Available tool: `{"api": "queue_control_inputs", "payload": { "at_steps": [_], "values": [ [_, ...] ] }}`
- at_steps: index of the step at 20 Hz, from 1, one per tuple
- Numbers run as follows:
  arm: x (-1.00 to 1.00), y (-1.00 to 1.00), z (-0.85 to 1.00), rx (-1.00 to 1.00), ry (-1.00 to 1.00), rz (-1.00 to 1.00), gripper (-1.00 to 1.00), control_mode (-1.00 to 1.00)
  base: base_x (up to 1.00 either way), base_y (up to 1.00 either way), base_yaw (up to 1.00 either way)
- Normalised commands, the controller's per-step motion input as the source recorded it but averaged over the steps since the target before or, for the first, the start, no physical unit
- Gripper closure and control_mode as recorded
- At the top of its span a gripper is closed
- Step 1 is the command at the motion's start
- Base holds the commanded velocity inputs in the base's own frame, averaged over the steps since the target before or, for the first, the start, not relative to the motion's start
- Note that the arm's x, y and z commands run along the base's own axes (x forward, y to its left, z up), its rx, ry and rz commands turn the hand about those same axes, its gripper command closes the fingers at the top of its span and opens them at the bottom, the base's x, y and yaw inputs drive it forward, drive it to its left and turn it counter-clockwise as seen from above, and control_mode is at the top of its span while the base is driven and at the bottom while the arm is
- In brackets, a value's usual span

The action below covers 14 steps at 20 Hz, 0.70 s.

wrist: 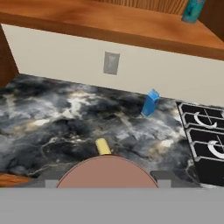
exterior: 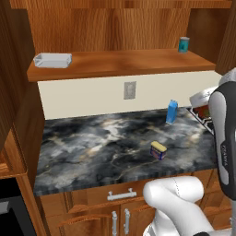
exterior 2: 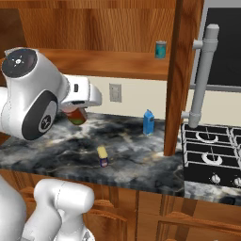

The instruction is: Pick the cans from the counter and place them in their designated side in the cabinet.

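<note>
**A:** ok so the arm's got the red can point(exterior 2: 77, 115) pinched in the tool point(exterior 2: 80, 110) and it's hanging up in the air over the counter point(exterior 2: 132, 155), well off the stone. Fingers are closed around it from the sides. In the hand view the round end of the can bulges up right at the bottom, so it's definitely gripped, not just close by.

**B:** why so high though?

**A:** my guess is it needs the height to clear the front lip of the cabinet point(exterior: 120, 62) shelf. The can's roughly between counter level and the shelf board, so I'd say it's mid-carry.

**B:** and the other one?

**A:** blue can point(exterior: 157, 150) with the yellow top sits on the counter near the front edge, untouched. That one's presumably next. So call it not even halfway, nothing of the two is up there yet.

**B:** what's already on the shelf?

**A:** a teal can point(exterior: 184, 44) standing upright at the right end, and a white tray point(exterior: 52, 60) way over at the left end. Can't see anything in the tray from here. Probably cans go on the teal one's side, but that's me guessing.

**B:** the blue carton point(exterior: 171, 112)?

**A:** stands back by the wall near the stove point(exterior 2: 212, 155), well apart from the blue can. Not part of the job I think.
</note>
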Motion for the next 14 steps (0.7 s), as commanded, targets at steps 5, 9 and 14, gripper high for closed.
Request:
{"api": "queue_control_inputs", "payload": {
  "at_steps": [5,9,14],
  "values": [
    [0.03,0.0,0.24,-0.01,-0.11,0.0,1.0,-1.0,0.0,0.0,0.0],
    [0.07,0.0,0.12,-0.01,-0.14,0.0,1.0,-1.0,0.0,0.0,0.0],
    [0.28,0.0,0.0,0.0,-0.1,0.0,1.0,-1.0,0.0,0.0,0.0]
  ]
}}
